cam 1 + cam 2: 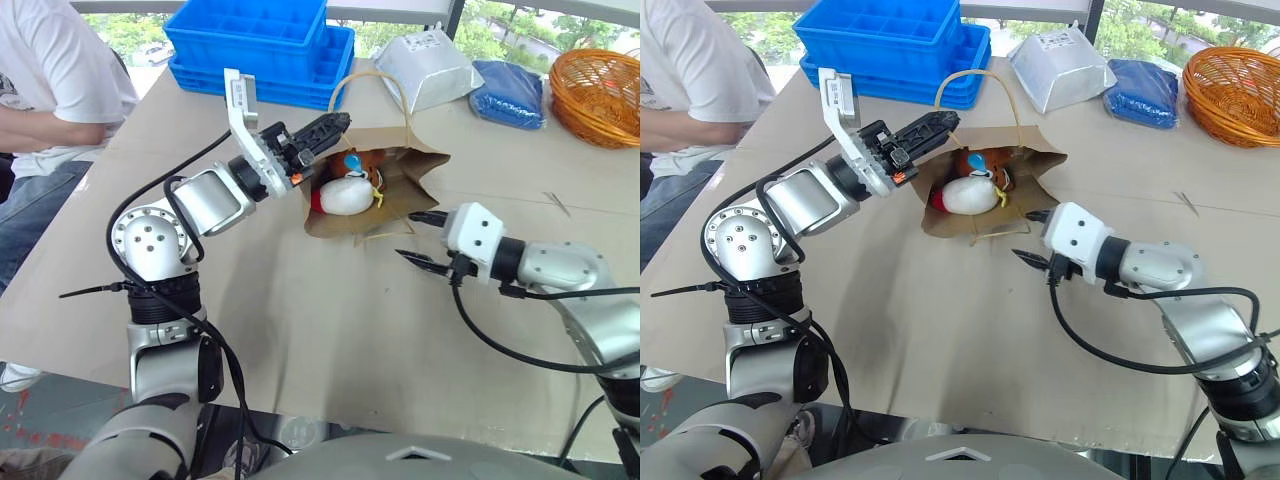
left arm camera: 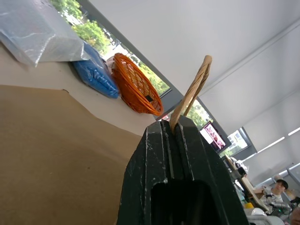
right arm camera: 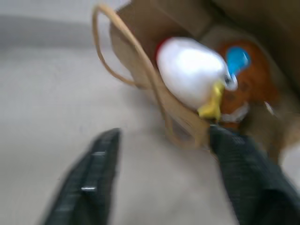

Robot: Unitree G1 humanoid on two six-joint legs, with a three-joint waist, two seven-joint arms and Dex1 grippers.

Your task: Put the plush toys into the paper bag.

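Toys sat inside the paper bag [image 1: 400, 175] at table centre: the white plush [image 1: 347, 197] in front, the brown plush [image 1: 368, 163] behind. The left gripper [image 1: 335, 125], at the bag's ten o'clock, was clamped shut on a cord handle [image 2: 193, 92]. The right gripper [image 1: 420, 237], at five o'clock, stood parted and empty. Blue crates [image 1: 262, 45], a plastic pouch [image 1: 425, 66], a blue bundle [image 1: 508, 92] and an orange basket [image 1: 600, 95] lined twelve to two o'clock.

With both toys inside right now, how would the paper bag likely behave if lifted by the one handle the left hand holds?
The paper bag would probably tilt and sag, since the left hand pinches one thin cord handle only. Its creased kraft walls look floppy. The white toy and brown toy lie near the open mouth, so they might slide out.
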